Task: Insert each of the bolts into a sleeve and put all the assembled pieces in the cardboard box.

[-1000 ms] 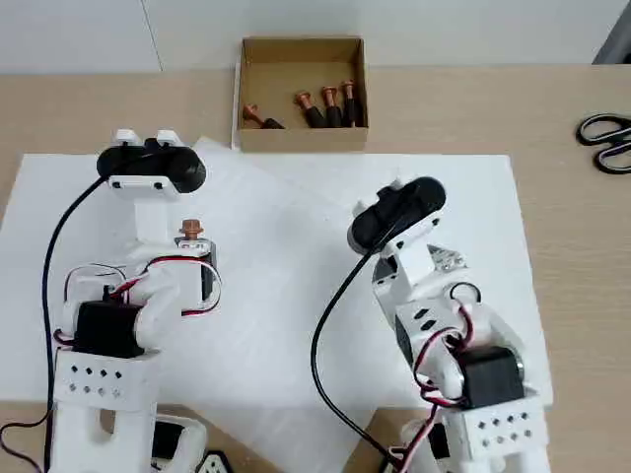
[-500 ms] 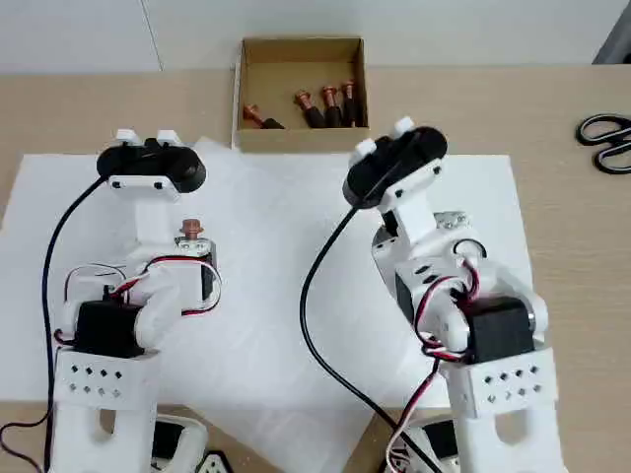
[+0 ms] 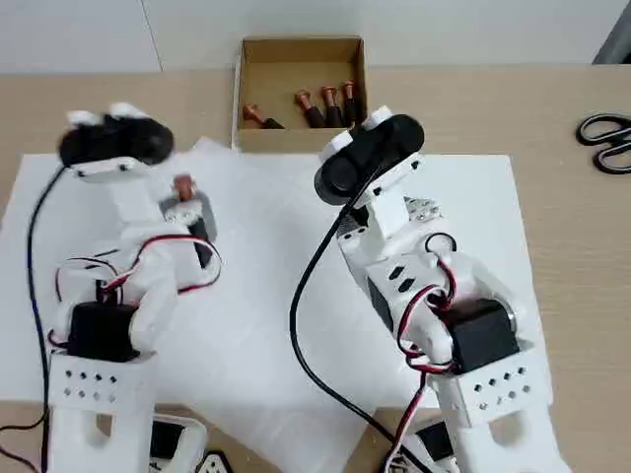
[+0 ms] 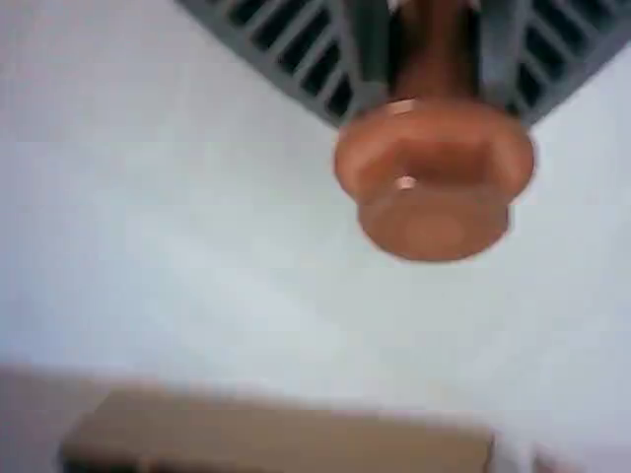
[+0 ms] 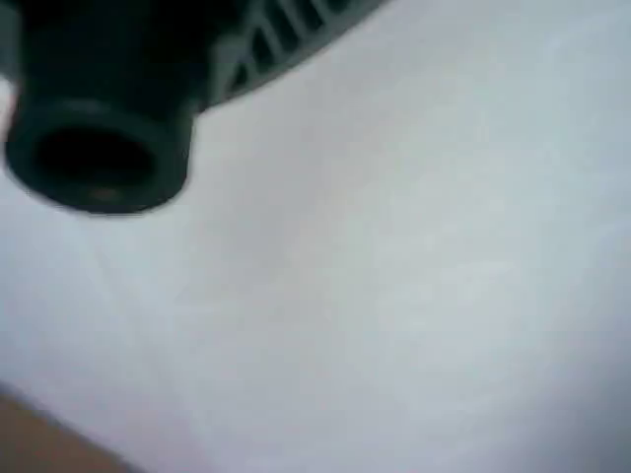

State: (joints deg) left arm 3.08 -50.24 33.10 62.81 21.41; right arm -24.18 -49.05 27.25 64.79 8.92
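We see the left gripper (image 4: 434,49) clamped on a copper-coloured bolt (image 4: 434,182), its grey ribbed fingers (image 4: 286,49) pressing the shank from both sides while the flanged head juts out past them. From above, that bolt (image 3: 183,184) sits in the left gripper (image 3: 187,209) over the left part of the white sheet (image 3: 276,305), with its head pointing toward the far side. It lies to the left of the cardboard box (image 3: 240,99) and nearer than it. The right gripper (image 5: 128,39) is closed on a black sleeve (image 5: 99,148), whose open end sticks out over the sheet. In the high view the right arm reaches over the middle of the sheet, with its wrist just on the near side of the box. We cannot make out the sleeve there. The box stands at the far edge of the sheet on the table (image 3: 572,246) and holds four assembled pieces (image 3: 332,104), copper heads on dark sleeves, lying along its near wall. A pair of scissors (image 3: 606,138) lies at the far right of the table, well apart from both arms.
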